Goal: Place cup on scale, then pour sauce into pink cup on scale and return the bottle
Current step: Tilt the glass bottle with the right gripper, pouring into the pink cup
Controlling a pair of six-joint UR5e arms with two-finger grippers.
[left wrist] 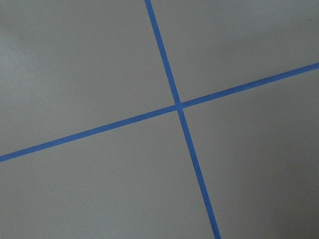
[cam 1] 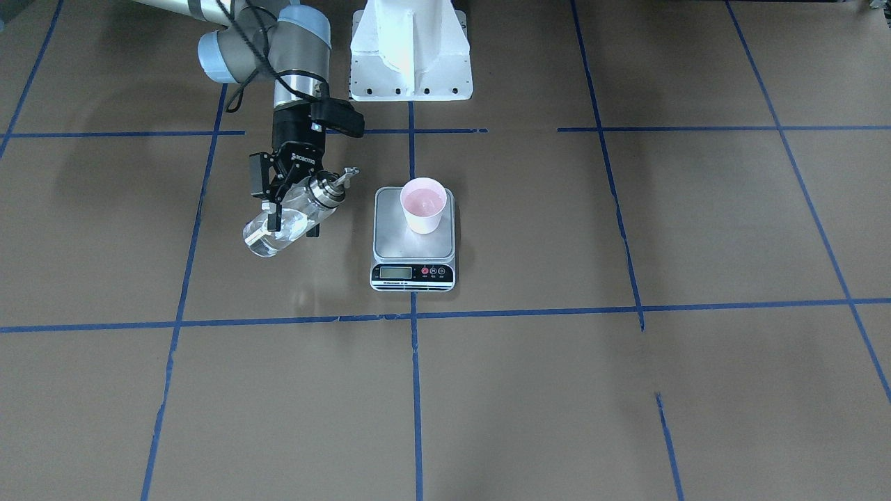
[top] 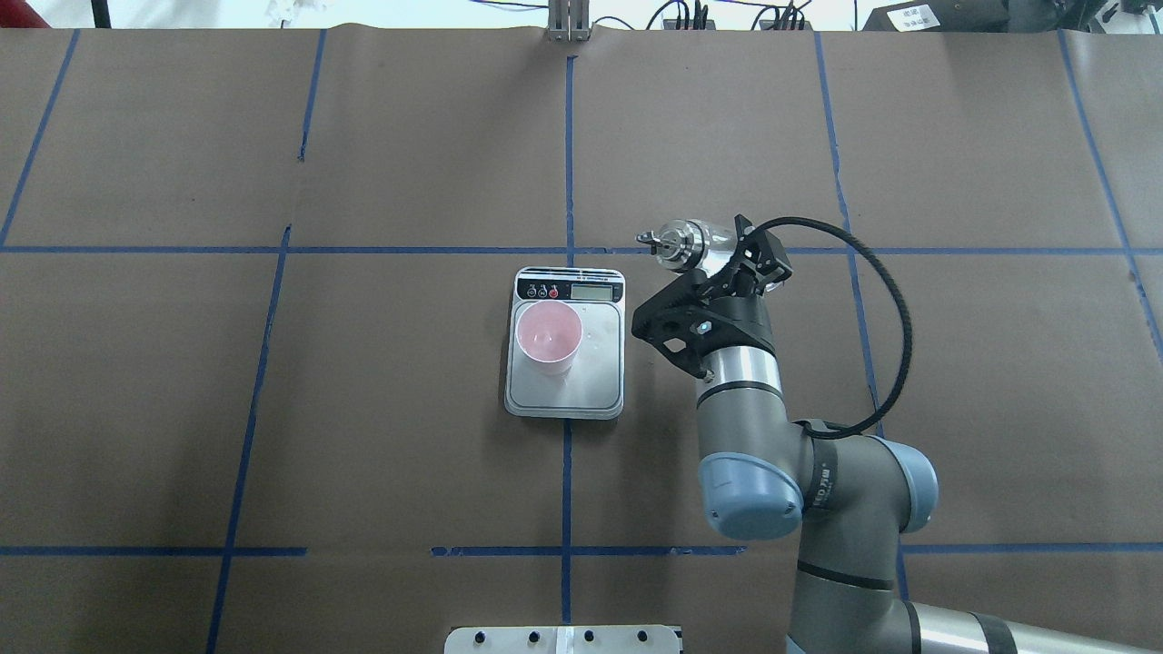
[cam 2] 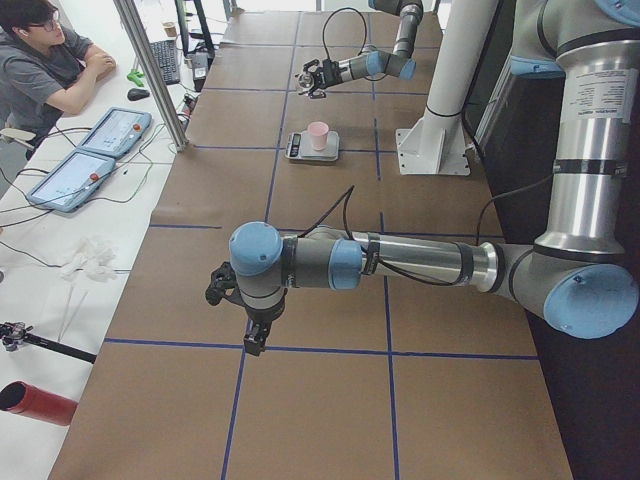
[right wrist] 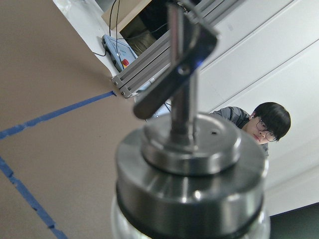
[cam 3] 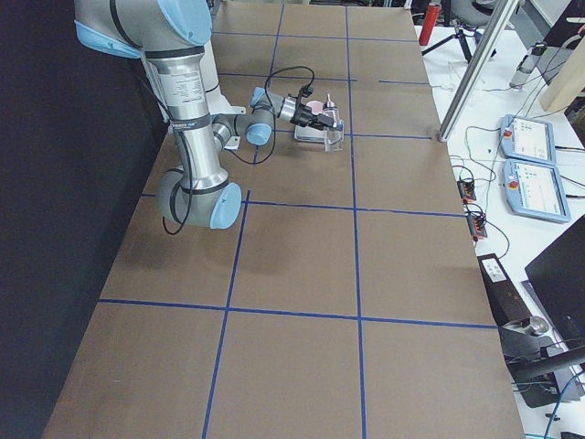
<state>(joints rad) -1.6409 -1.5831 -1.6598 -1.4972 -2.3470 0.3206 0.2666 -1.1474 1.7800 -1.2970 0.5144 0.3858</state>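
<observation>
Spilling onto the desk (top: 363, 436) is risked: the bottle (top: 683, 240), gripped tilted by the right end effector (cam 1: 292, 224), is held at 2 o'clock of the scale (top: 591, 391) seen overhead, spout short of the cup (top: 548, 338) on it.

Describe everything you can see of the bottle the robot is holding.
The bottle is a small clear glass cylinder with a shiny metal cap and a thin spout. The right end effector grips its body, holding it tilted in the air, spout toward the pink cup, beside the scale and touching neither. Its contents cannot be made out.
</observation>
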